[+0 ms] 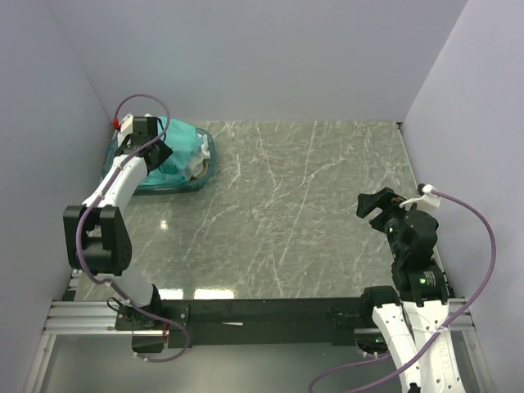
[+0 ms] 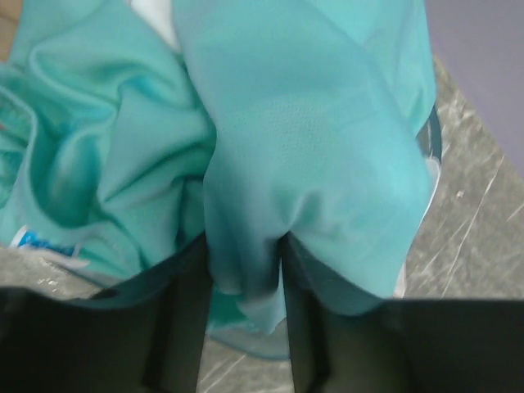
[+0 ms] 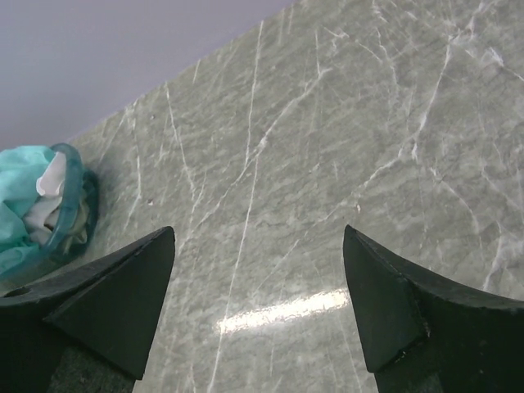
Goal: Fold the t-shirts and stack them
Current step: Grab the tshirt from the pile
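While in the basket (image 1: 177,188), a rumpled teal-green t-shirt (image 2: 311,139), one fold between left jaws; right jaws wide, empty.

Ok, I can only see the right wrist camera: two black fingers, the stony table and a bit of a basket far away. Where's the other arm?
Observer: From above, the left gripper is over the basket, at the far left corner of the table.
Operator: Is it holding anything?
Observer: Yes. In the left wrist view its fingers pinch a fold of the teal-green t-shirt.
Operator: What's the shirt like up close?
Observer: Crumpled, with a small white label printed in blue at one edge.
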Available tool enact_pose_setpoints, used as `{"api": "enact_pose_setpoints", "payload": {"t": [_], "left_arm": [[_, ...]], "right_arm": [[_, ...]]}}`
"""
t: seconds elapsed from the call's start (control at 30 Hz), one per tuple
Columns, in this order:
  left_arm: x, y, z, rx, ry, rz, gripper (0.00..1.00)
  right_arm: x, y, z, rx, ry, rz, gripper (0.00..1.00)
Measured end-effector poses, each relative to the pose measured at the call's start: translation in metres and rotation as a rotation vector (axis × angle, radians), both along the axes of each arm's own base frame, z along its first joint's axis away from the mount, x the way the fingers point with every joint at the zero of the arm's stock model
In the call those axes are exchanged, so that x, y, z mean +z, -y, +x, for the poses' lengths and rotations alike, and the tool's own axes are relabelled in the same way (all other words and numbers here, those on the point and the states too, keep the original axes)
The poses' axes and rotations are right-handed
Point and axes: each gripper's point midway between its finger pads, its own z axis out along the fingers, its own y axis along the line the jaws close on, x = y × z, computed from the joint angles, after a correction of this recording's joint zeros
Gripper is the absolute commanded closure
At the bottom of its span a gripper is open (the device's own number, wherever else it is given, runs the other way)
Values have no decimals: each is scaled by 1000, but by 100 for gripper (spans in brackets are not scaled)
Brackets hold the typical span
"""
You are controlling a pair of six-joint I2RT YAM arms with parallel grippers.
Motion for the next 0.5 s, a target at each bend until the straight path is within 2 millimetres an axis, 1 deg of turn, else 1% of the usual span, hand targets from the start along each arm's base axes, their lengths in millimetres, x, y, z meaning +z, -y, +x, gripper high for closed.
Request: {"api": "enact_pose_setpoints", "payload": {"t": [0.03, 0.07, 0.13, 0.23, 0.27, 0.33, 0.37, 0.43, 0.47, 0.5], "left_arm": [[0, -1, 5, 2, -5, 9, 84], [2, -3, 11, 10, -3, 15, 99], [0, -6, 21, 10, -32, 42, 99], [1, -6, 32, -6, -42, 53, 99], [0, -5, 32, -17, -45, 52, 99], [6, 1, 30, -49, -28, 37, 99], [10, 4, 28, -65, -13, 28, 99], [28, 11, 17, -98, 33, 3, 99], [42, 14, 11, -113, 68, -9, 99], [61, 19, 5, -132, 116, -21, 99]], "right_arm": [[-1, -1, 0, 4, -4, -1, 12], [-1, -1, -1, 8, -4, -2, 12], [-1, -2, -2, 13, -4, -2, 14], [0, -2, -4, 15, 2, 0, 15], [1, -2, -4, 15, 7, 0, 15], [4, -2, -6, 16, 20, 1, 15], [5, -2, -7, 15, 27, 2, 13], [8, -2, -10, 14, 44, 4, 9], [8, -2, -11, 14, 48, 3, 5], [8, -2, -12, 14, 54, 4, 5]]}}
